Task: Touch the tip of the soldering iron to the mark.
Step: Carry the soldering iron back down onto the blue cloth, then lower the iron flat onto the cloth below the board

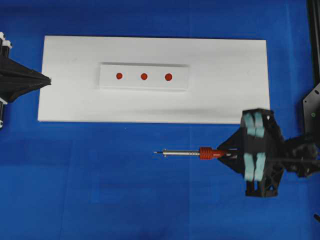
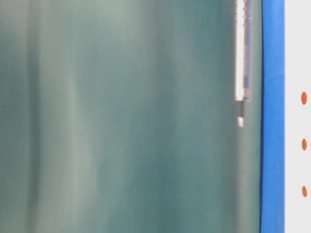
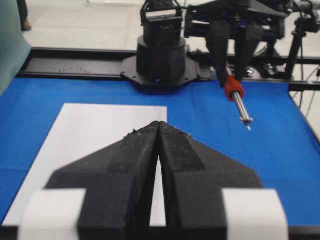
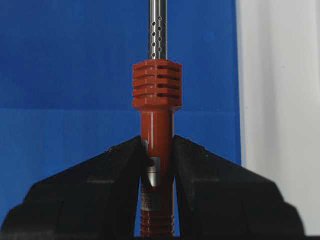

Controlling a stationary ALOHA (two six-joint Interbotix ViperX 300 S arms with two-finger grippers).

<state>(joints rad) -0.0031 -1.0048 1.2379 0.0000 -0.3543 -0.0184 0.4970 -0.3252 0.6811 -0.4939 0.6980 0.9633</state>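
The soldering iron (image 1: pixel 187 153) lies level over the blue mat, in front of the white board (image 1: pixel 65 100), with its silver tip (image 1: pixel 157 152) pointing left. My right gripper (image 1: pixel 222 153) is shut on its red-orange handle (image 4: pixel 156 100). Three red marks (image 1: pixel 119 76) (image 1: pixel 144 76) (image 1: pixel 168 77) sit in a row on a raised white strip (image 1: pixel 107 82) on the board. The tip is well short of them, off the board. My left gripper (image 1: pixel 49 79) is shut and empty at the board's left edge. The table-level view shows the shaft (image 2: pixel 243 48) beside the marks (image 2: pixel 303 98).
A blue mat (image 1: pixel 100 190) covers the table around the board. The right arm's black base (image 3: pixel 160 55) stands beyond the mat's far edge. A black frame rail (image 1: pixel 314 40) runs along the right side. A blurred teal surface (image 2: pixel 121 116) fills most of the table-level view.
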